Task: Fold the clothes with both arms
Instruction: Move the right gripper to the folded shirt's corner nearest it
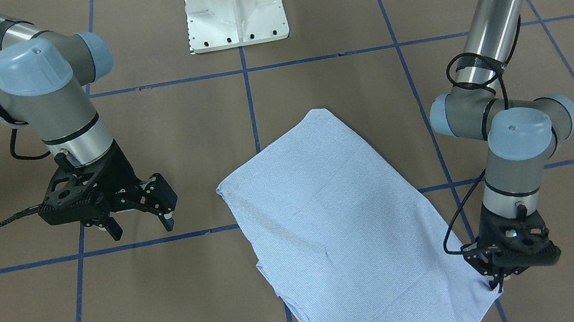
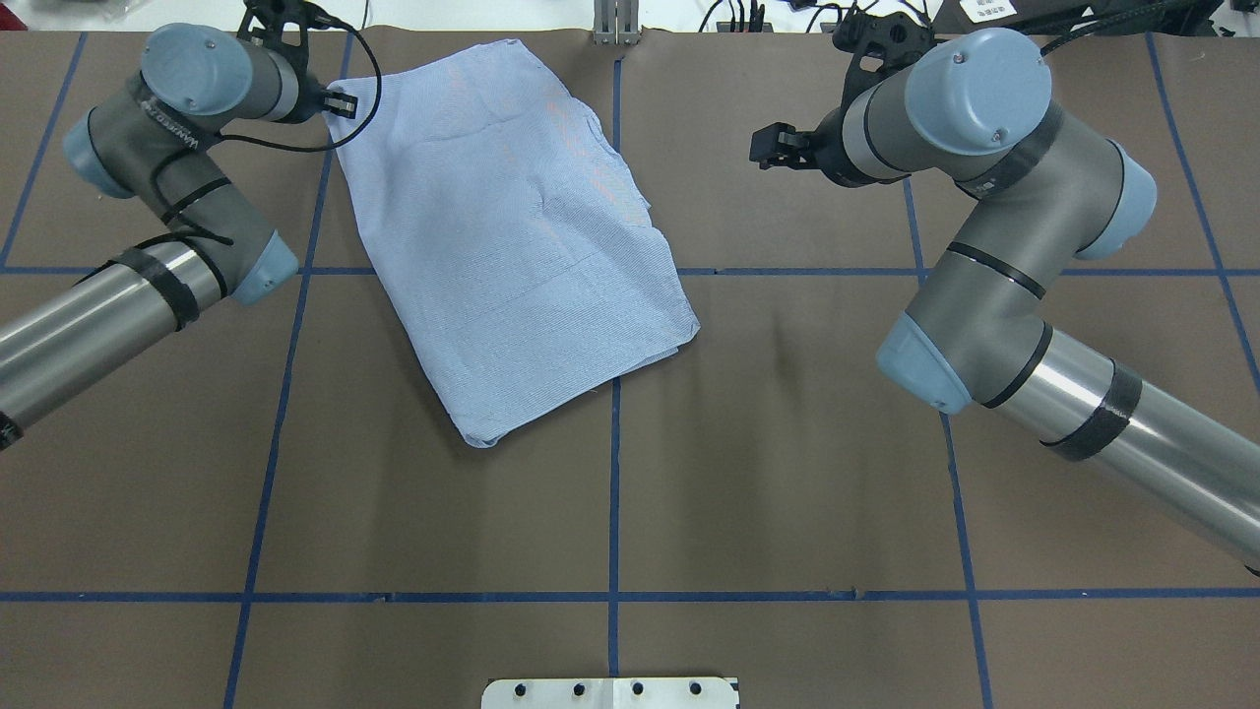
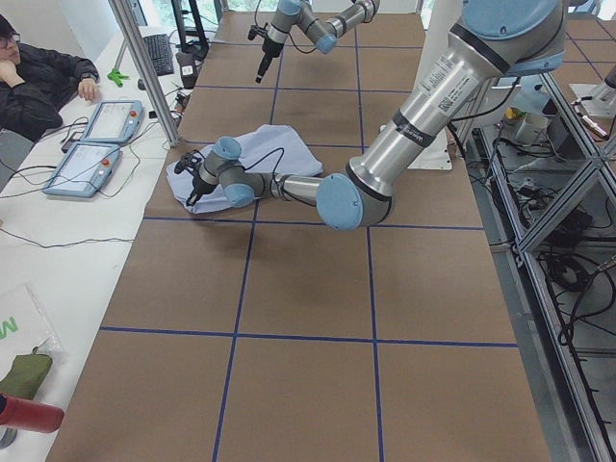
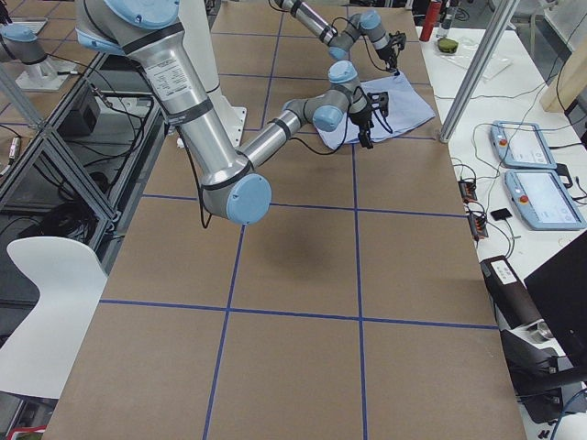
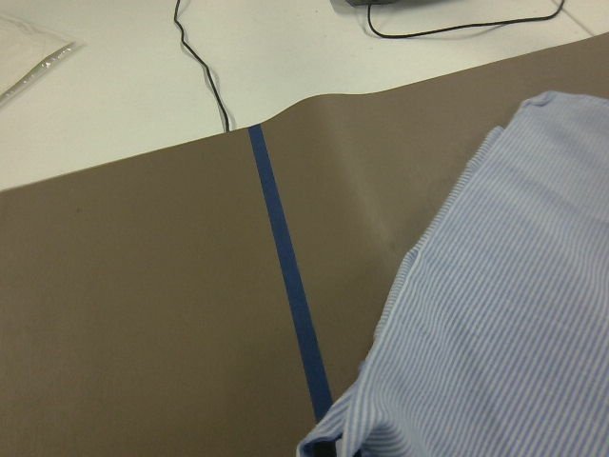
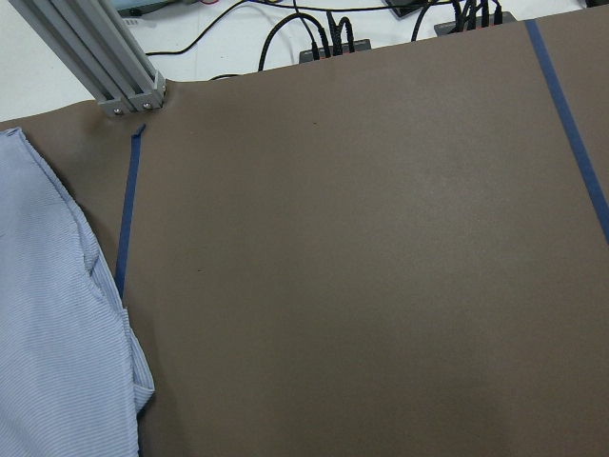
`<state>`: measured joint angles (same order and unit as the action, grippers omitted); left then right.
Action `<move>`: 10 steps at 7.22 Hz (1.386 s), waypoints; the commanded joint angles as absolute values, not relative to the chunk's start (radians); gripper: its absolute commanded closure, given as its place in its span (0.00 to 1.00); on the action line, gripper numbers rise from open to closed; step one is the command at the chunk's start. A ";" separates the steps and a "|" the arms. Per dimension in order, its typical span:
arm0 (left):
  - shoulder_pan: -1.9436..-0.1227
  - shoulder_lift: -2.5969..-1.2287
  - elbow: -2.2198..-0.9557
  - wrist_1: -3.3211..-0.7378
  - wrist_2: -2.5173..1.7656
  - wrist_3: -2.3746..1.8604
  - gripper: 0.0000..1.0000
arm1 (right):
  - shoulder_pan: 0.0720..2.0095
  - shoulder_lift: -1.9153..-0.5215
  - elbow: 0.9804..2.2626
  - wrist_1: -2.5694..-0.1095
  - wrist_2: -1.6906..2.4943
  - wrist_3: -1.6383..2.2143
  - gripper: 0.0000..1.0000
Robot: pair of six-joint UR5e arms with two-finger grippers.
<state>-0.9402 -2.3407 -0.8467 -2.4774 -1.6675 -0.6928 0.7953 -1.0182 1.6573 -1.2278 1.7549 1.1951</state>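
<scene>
Roughly in the far half of the bench (image 2: 787, 473), a little to the robot's left of centre, the shirt (image 2: 512, 226) lies folded into a flat, skewed rectangle. It is pale blue with fine white stripes, and its layered edges show along the side toward the right arm (image 2: 1034, 295).

The left gripper (image 1: 496, 283) is down at the shirt's far corner on the robot's left. Its fingers are drawn together and appear to pinch the cloth's edge there. The left wrist view shows striped fabric bunched close under the camera. The left arm (image 2: 128, 286) bends in low beside that edge.

The right gripper (image 1: 142, 228) hangs above bare bench on the shirt's other side, well apart from it, with its fingers spread wide and nothing between them.

Blue tape lines (image 1: 247, 92) mark a grid on the brown surface, and one runs under the shirt. A white pedestal base (image 1: 234, 8) stands at the robot's edge. An aluminium post (image 6: 95, 57) rises at the far edge near the shirt. In the left side view, a person (image 3: 38, 72) sits beyond that edge beside two flat control panels (image 3: 96, 144).
</scene>
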 commanded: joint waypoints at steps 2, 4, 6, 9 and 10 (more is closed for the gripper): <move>-0.943 -2.190 -1.092 -2.540 -1.734 -0.678 0.00 | 0.770 -0.997 1.670 -1.247 1.750 1.302 0.00; -0.968 -2.067 -1.291 -2.513 -1.902 -0.680 0.00 | 0.708 -0.939 1.760 -1.509 1.708 1.527 0.01; -0.968 -2.013 -1.359 -2.514 -1.904 -0.693 0.00 | 0.556 -0.910 1.775 -1.543 1.529 1.923 0.05; -0.965 -1.955 -1.440 -2.528 -1.908 -0.750 0.00 | 0.425 -0.885 1.665 -1.540 1.436 1.988 0.03; -0.965 -1.928 -1.475 -2.528 -1.908 -0.777 0.00 | 0.416 -0.847 1.619 -1.536 1.415 1.993 0.03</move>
